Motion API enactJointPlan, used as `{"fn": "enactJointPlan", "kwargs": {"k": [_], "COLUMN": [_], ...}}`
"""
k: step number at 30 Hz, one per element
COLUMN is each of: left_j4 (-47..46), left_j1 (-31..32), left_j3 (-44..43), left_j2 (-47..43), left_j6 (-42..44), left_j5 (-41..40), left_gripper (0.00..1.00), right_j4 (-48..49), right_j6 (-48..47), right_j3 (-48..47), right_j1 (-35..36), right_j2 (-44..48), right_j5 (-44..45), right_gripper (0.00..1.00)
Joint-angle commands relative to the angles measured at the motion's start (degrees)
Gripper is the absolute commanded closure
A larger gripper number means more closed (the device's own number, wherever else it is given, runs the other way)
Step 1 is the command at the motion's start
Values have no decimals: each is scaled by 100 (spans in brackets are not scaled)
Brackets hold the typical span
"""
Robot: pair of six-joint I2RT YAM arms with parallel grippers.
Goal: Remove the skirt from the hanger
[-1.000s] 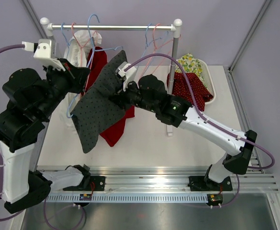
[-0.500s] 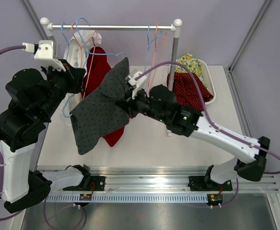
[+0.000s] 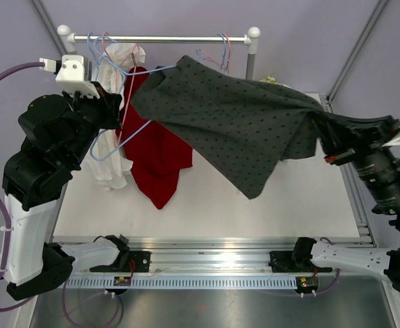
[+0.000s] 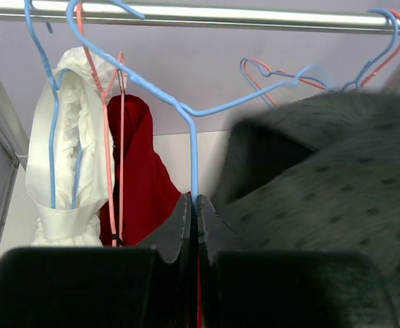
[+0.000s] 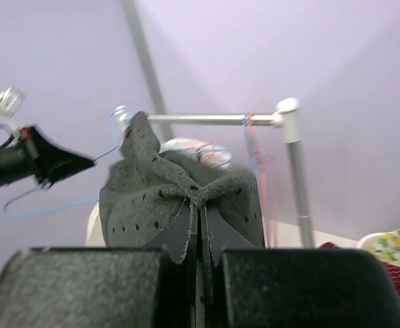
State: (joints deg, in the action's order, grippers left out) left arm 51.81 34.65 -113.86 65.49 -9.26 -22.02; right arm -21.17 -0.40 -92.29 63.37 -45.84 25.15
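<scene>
- Jaws of the right gripper [image 5: 200, 208] are clenched on a bunched fold of the dark dotted skirt [image 5: 160, 195], with the cloth gathered into a knot right at the tips.
- Jaws of the left gripper [image 4: 194, 203] are clamped on the thin wire of the blue hanger [image 4: 193, 157], just below where its two shoulders meet.
- The skirt spans the scene as a taut sheet, from the hanger at the far left to the right gripper at the right edge. One loose corner hangs toward the table [image 3: 206, 205].
- Its left end lies against the hanger's right shoulder. That part is blurred in the left wrist view, so whether it is hooked there or already free cannot be told.
- To do this step well, the cloth should probably be drawn rightward along the line of that shoulder, so it slides off the tip rather than bending the wire.
- The left grip should hold firm, so the hanger does not swing into the red garment [image 3: 155, 154] or the white garment [image 3: 107, 160] beside it.
- The right arm [image 3: 384, 178] reaches wide to the right edge, its wrist turned back left toward the rail [image 3: 165, 39].
- The left arm [image 3: 42, 150] stands tall at the left with its elbow folded and its wrist aimed far, toward the rail.
</scene>
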Motion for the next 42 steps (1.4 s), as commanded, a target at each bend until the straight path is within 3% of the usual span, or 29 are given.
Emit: {"fn": "enactJointPlan", "kwargs": {"k": [1, 7, 12, 17, 23, 26, 28, 30, 31, 34, 42], "left_j4": [-383, -259, -286, -444, -365, -259, -215, -224, -233, -268, -549], "left_j1": [-73, -82, -82, -82, -3, 129, 138, 138, 147, 147, 147], "left_j3": [-66, -259, -233, -83, -65, -206, -329, -521, -584, -812, -962], "left_j2": [-107, -63, -37, -107, 51, 297, 472, 569, 674, 833, 1176], "left_j6": [178, 301, 275, 205, 450, 732, 881, 882, 1047, 1136, 1453], "left_j5": [-558, -549, -382, -31, 743, 428, 226, 154, 111, 49, -232], "left_gripper": [100, 100, 100, 100, 100, 100, 100, 100, 100, 100, 100], "right_j4": [-64, 719, 807, 1649, 1749, 722, -233, -431, -388, -405, -134], "right_j6": [-705, -1478, -1892, -3297, -3950, -3924, -3512, -3013, -2827, -2184, -1358], "right_j3": [-368, -254, -570, -580, -939, -1536, -2116, -2398, -2425, -2732, -3610], "right_j1": [17, 17, 8, 17, -88, -640, -1786, -2677, -3447, -4382, -4896], "right_j2": [14, 401, -125, -915, -1504, -2118, -2498, -2868, -3008, -3316, -4564], "right_j5": [1331, 2195, 2442, 2961, 2628, 2145, 1443, 907, 365, -430, -1415], "right_gripper": [100, 100, 100, 100, 100, 100, 100, 100, 100, 100, 100]}}
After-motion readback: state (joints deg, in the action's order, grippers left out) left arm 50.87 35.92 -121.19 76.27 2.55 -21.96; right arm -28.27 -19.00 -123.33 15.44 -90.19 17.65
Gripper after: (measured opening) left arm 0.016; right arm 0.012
